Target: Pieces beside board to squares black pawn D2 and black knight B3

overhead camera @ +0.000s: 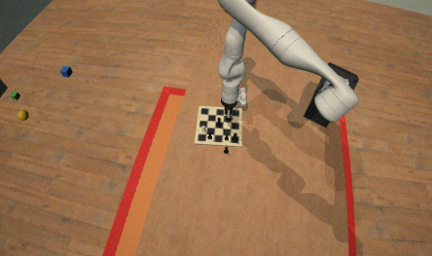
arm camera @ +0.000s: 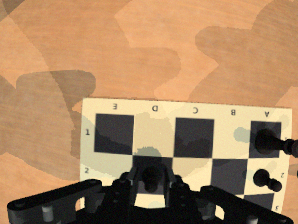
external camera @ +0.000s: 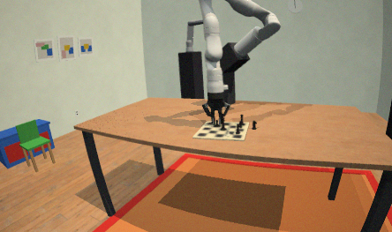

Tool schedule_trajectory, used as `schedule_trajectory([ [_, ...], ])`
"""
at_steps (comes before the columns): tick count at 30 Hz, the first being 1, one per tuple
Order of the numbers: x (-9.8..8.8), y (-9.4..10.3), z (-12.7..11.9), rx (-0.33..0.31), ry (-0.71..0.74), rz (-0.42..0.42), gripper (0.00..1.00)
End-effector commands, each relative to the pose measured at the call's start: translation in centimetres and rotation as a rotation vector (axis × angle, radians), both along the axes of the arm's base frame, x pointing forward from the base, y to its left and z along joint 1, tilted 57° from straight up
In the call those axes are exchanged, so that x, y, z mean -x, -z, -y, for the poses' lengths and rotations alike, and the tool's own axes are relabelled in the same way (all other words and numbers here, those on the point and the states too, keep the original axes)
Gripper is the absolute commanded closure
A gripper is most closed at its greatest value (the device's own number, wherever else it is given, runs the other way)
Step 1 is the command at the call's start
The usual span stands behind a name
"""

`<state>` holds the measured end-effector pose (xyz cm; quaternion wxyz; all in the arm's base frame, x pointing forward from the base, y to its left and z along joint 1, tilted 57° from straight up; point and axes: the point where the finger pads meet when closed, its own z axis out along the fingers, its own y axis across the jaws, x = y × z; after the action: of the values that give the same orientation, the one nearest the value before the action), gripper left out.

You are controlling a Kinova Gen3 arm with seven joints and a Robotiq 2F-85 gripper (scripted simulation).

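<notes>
The black pawn (external camera: 216, 123) (arm camera: 151, 178), a small dark piece with a rounded head, stands upright on the dark D2 square of the board (overhead camera: 196, 142) (external camera: 197, 138) (arm camera: 172, 104), between the parted fingertips of the gripper (overhead camera: 228, 117) (external camera: 216, 122) (arm camera: 151, 178); its base is too dark against the square to trace in full. The black knight (overhead camera: 226, 151) (external camera: 254, 125), dark all over and wider at the head than at the neck, stands upright on the table just beside the board, off its A-file edge and apart from it, and so is off B3. The board lies flat, with pale and dark squares inside a cream border marked with letters and digits.
</notes>
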<state>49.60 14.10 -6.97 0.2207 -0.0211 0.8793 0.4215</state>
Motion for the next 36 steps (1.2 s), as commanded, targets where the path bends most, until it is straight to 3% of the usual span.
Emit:
schedule_trajectory([
  [1,0.0,0.0,0.1,0.001,0.001,0.001,0.66],
  [14,0.0,-0.1,0.1,0.001,0.001,0.001,0.66],
  [23,0.7,-1.1,1.5,0.001,0.001,0.001,0.66],
  [36,3.0,-4.5,6.3,0.001,0.001,0.001,0.66],
])
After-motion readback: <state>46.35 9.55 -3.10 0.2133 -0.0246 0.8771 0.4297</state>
